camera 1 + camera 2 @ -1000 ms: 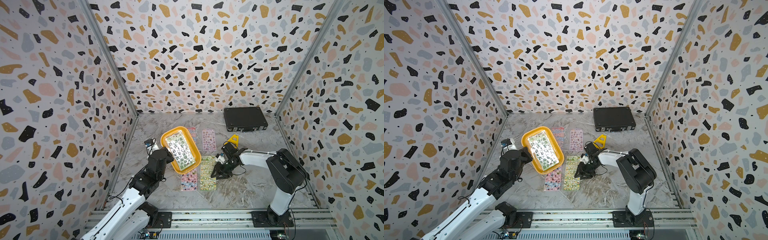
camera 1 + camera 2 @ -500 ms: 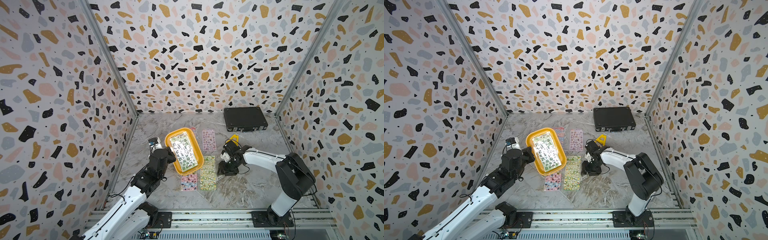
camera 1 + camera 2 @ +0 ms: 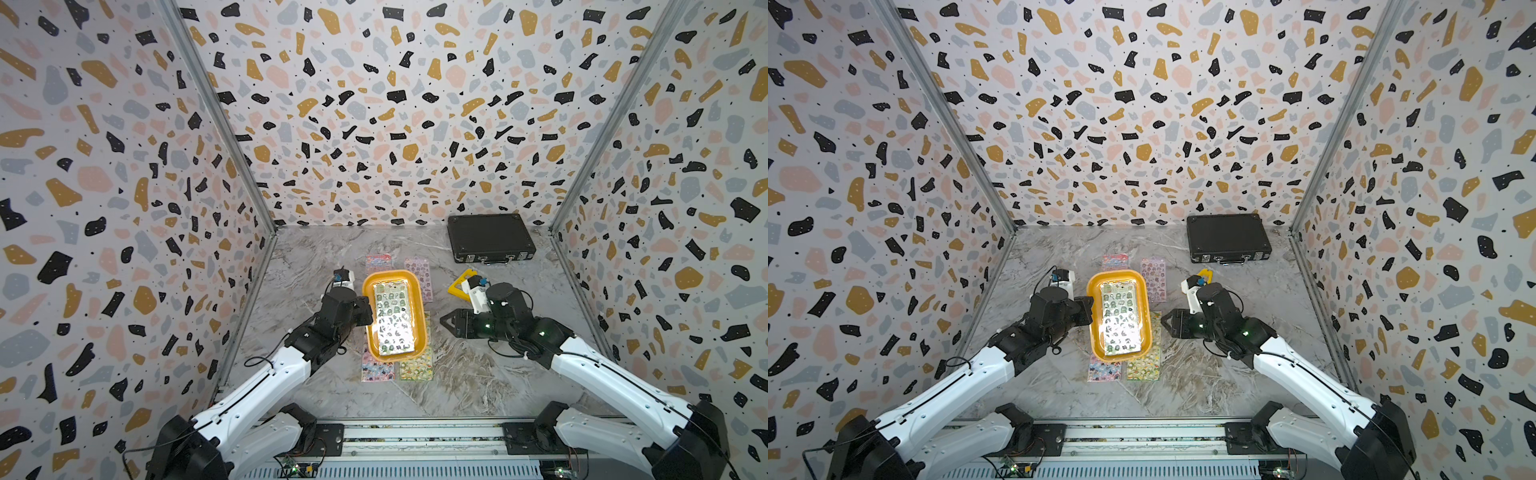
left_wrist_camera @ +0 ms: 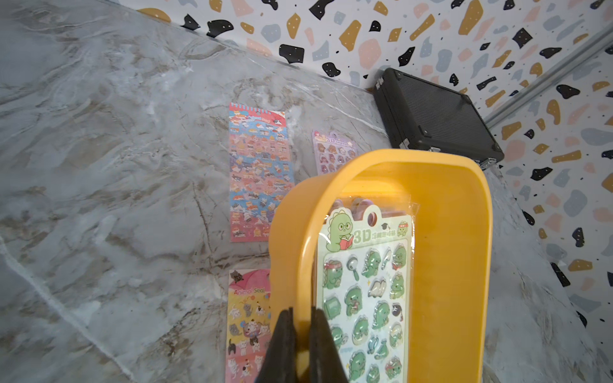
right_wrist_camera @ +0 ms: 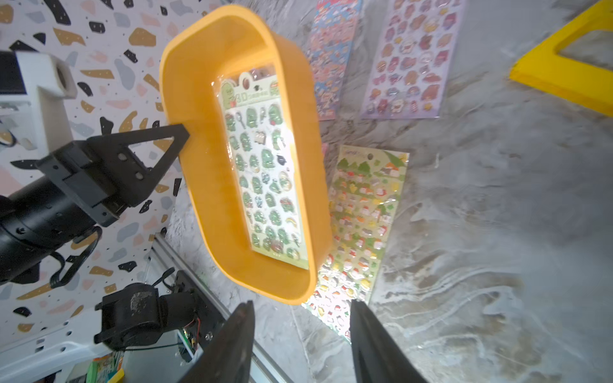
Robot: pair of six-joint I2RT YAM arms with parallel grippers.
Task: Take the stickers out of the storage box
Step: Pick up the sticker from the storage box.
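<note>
Left arm (image 3: 266, 374) extends forward; we see the left gripper (image 3: 365, 312) with jaws pinched on the side rim of the storage box (image 3: 420, 316). Right arm (image 3: 602, 374) bends inward; the right gripper (image 3: 448, 323) points toward its partner, jaws parted, empty.

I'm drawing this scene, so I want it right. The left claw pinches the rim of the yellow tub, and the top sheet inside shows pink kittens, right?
Not quite. The left claw does pinch the rim of the yellow tub, but the top sheet inside shows green dinosaurs, not pink kittens. The left wrist view shows this.
</note>
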